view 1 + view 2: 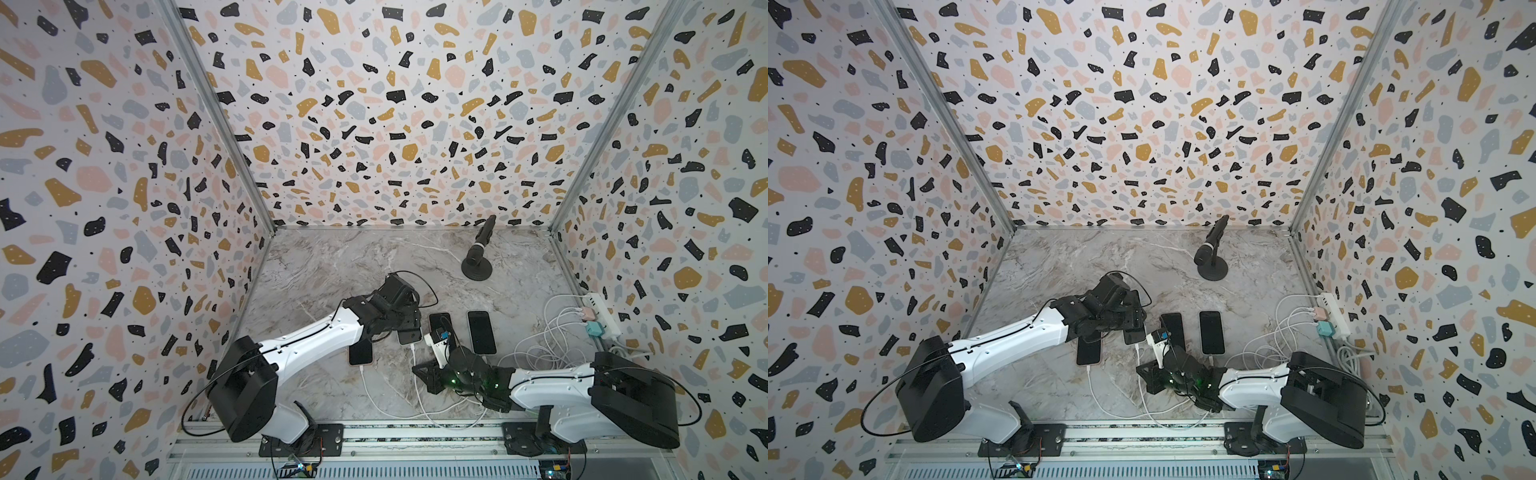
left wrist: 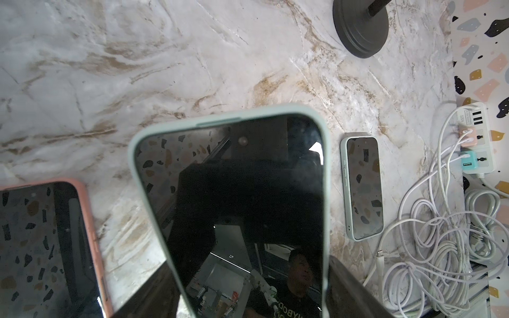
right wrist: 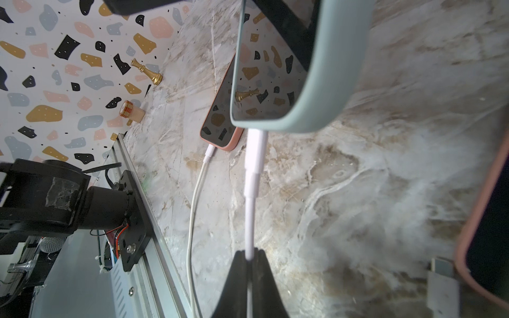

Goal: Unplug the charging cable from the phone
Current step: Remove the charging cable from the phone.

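Charging cable (image 3: 254, 165), white, has its plug seated in the bottom edge of the phone (image 3: 316, 82), a dark-screened handset in a mint-green case. The right gripper (image 3: 249, 256) is pinched tight on the cord a short way behind the plug, its black fingertips (image 3: 237, 275) meeting around it. The left gripper (image 2: 248, 289) clasps the phone across its width, with one of its fingers (image 2: 154, 291) against each long side, the jaws parted only as far as the case holds them. In both top views the phone (image 1: 409, 334) (image 1: 1134, 332) is near the middle of the table, toward the front, between the two arms. It looks tilted up off the surface, though I cannot tell whether its lower end touches the marble. Just beside it a pink-cased phone (image 1: 360, 352) lies flat with its own white lead plugged in, and another mint-cased phone (image 2: 363, 187) lies flat on the other side. Near that one, a tangle of loose white cords (image 1: 544, 345) leads to a white power strip (image 1: 602, 313) against the right wall. A black microphone (image 1: 478, 257) stands on a round base toward the back. The table top (image 1: 332, 266) is grey-white marble with tan veining. The walls (image 1: 374, 104) close it in on three sides, printed with black, ochre, pink and blue-grey flecks. An aluminium rail (image 1: 415, 432) along the front carries both arm bases. A gold chess piece (image 3: 146, 72) stands by the left wall.
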